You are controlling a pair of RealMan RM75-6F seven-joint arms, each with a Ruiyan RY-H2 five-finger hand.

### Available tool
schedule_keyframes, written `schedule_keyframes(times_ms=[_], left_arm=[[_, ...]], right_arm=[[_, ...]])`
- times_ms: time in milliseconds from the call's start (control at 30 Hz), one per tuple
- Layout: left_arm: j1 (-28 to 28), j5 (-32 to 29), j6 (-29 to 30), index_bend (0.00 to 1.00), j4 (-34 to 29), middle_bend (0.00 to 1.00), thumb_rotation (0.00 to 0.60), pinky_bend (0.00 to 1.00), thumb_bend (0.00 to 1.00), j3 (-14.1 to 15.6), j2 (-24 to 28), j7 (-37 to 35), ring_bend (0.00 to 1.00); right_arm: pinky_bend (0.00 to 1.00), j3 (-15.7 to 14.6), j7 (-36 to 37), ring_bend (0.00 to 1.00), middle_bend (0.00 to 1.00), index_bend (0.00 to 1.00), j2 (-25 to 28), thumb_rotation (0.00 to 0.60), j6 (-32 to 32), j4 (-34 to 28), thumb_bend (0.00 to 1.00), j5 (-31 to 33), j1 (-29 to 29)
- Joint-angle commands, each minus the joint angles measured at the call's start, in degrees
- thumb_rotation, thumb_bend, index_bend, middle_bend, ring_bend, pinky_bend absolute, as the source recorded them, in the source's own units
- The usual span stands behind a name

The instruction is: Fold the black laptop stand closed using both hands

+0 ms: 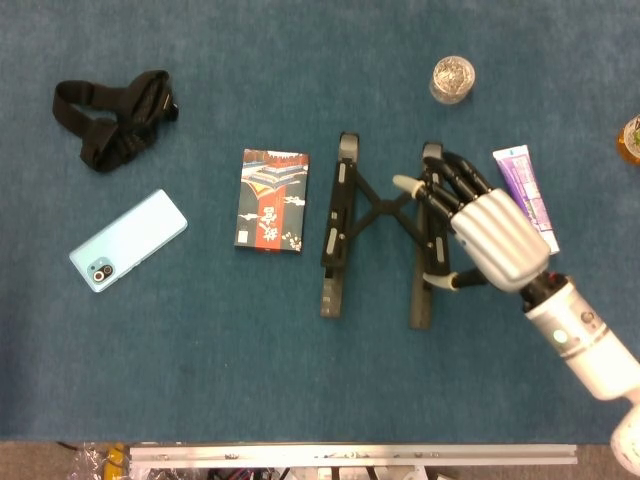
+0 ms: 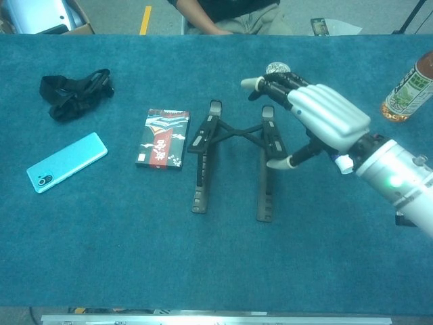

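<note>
- The stand [image 1: 382, 233] lies flat near the middle of the table [image 1: 200, 380], still spread: two long rails side by side, joined by an X of cross-links toward their far ends
- My right hand [image 1: 478, 232] is over the right rail [image 1: 426, 240], fingers apart, with the fingertips [image 1: 404, 183] reaching past that rail's far end toward the cross-links and the thumb [image 1: 436, 281] down by the rail's near half
- The stand has shifted, so I take it I'm actually pressing on the rail; in the chest view the hand [image 2: 318, 118] looks raised a little over the stand [image 2: 233, 159], and I read it as spread and holding nothing
- My left hand shows in neither view, so the two-handed part hasn't started
- Step in hand, as I judge it: pushing the stand left and toward the far side with the right hand, before any folding
- Next move calls for bringing the left hand in to the left rail [image 1: 335, 225], bracing both rails from their outer sides, then pushing them toward each other so the cross-links collapse
- I'd want the fingers clear of the X as it closes, or they'll block it
- The booklet [image 1: 272, 200] sits just beside the left rail, so the left hand needs to come down between them without shoving it
- The tube [image 1: 526, 195] lies just right of my right hand, well out of the fold's path
</note>
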Motion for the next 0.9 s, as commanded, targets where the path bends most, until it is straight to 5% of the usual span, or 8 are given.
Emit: schedule_keyframes(times_ms=[33, 900], left_arm=[[0.04, -0.19, 0.0, 0.04, 0.13, 0.01, 0.6, 0.01, 0.26, -0.08, 0.04, -0.11, 0.0], [0.77, -0.66, 0.64, 0.04, 1.12, 0.01, 0.6, 0.01, 0.26, -0.21, 0.17, -1.1, 0.0]], right_arm=[[0.03, 1.4, -1.2, 0.05, 0.22, 0.1, -0.86, 0.6, -0.41, 0.23, 0.05, 1.68, 1.16], [0.03, 11.51, -5.44, 0.05, 0.22, 0.1, -2.73, 0.6, -1.33, 5.58, 0.05, 12.12, 10.81]])
